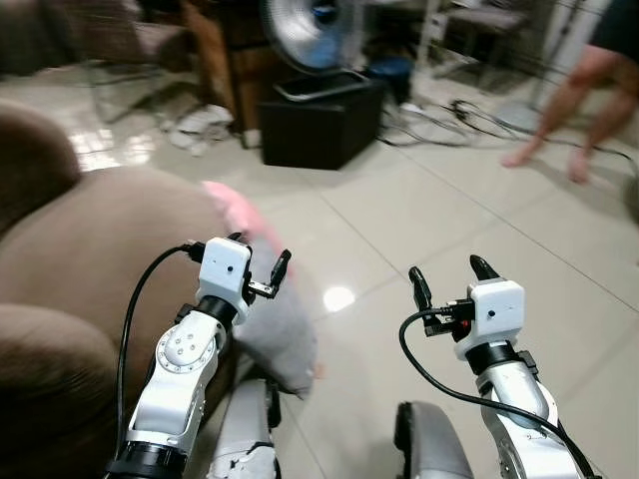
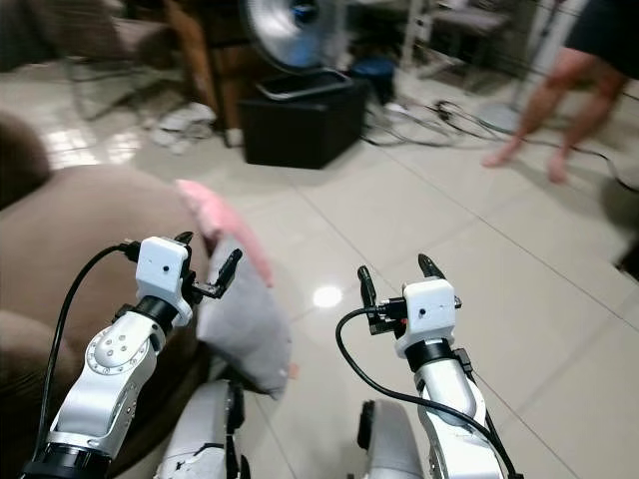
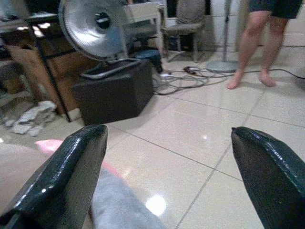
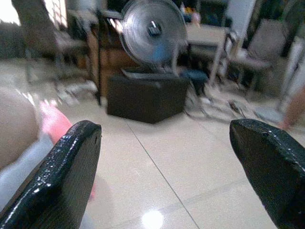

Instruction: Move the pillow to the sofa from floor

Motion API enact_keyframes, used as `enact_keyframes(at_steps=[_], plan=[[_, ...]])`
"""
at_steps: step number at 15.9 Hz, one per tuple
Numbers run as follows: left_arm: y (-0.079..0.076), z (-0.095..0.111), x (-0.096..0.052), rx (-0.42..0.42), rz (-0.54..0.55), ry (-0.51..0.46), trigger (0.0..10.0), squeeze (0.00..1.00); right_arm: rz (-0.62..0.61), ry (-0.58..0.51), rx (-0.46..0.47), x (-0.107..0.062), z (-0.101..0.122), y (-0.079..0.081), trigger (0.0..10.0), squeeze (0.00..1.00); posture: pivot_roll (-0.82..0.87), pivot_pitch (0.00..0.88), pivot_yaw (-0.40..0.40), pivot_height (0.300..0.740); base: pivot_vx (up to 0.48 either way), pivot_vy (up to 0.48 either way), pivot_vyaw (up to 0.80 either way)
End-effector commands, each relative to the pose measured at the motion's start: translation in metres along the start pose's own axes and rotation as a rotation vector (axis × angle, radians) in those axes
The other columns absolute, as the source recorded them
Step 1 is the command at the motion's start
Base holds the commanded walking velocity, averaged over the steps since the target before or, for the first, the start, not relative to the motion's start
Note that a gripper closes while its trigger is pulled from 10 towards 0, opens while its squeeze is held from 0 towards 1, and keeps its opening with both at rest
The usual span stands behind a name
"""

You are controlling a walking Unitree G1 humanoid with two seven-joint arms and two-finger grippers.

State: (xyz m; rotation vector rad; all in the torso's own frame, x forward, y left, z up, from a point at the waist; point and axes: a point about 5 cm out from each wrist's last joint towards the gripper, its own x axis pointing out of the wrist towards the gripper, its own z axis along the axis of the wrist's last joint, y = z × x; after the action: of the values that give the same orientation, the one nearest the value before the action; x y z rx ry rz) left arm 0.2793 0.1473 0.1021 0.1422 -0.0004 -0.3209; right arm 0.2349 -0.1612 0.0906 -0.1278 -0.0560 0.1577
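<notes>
Pillow (image 1: pixel 275 329) (grey/pink) leans against the sofa (image 1: pixel 90 259) edge, lower end by the floor (image 1: pixel 419 220). Left hand (image 1: pixel 262 267) released, empty, just above the pillow. Right hand (image 1: pixel 447 275) released, empty, over the floor, well apart from it.

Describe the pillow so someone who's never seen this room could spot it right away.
Start at the big brown sofa on the robot's left. At its front edge, beside the left gripper, leans the pillow. It is soft and grey with a pink end, unlike the hard black box and fan beyond.
</notes>
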Motion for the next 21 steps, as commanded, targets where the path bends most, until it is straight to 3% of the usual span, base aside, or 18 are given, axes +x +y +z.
enact_keyframes(at_steps=[1, 2, 10, 16, 21], plan=[[0.001, 0.005, 0.003, 0.026, 0.0, -0.014, 10.0, 1.0, -0.008, 0.036, -0.027, 0.003, -0.002, -0.003, 10.0, 0.22, -0.05, 0.012, 0.022, 0.61, 0.0, 0.0, 0.0], [0.002, 0.005, 0.003, 0.029, 0.004, -0.016, 10.0, 1.0, -0.013, 0.064, -0.052, 0.005, -0.005, -0.004, 10.0, 0.0, -0.05, 0.011, 0.023, 0.61, 0.0, 0.0, 0.0], [0.003, 0.006, 0.003, 0.036, 0.016, -0.017, 10.0, 1.0, 0.009, 0.106, -0.095, 0.006, -0.011, -0.001, 10.0, 0.0, -0.05, 0.011, 0.024, 0.61, 0.271, 0.0, 0.0], [0.001, 0.006, 0.003, 0.042, -0.002, -0.027, 10.0, 1.0, -0.01, 0.118, -0.038, 0.004, -0.015, -0.002, 10.0, 0.0, -0.05, 0.0, 0.025, 0.61, 0.293, 0.0, -0.09], [0.001, 0.007, 0.003, 0.048, -0.002, -0.031, 10.0, 1.0, 0.006, 0.122, -0.047, 0.005, -0.017, 0.0, 10.0, 0.0, -0.04, 0.0, 0.022, 0.61, 0.31, 0.0, -0.14]])
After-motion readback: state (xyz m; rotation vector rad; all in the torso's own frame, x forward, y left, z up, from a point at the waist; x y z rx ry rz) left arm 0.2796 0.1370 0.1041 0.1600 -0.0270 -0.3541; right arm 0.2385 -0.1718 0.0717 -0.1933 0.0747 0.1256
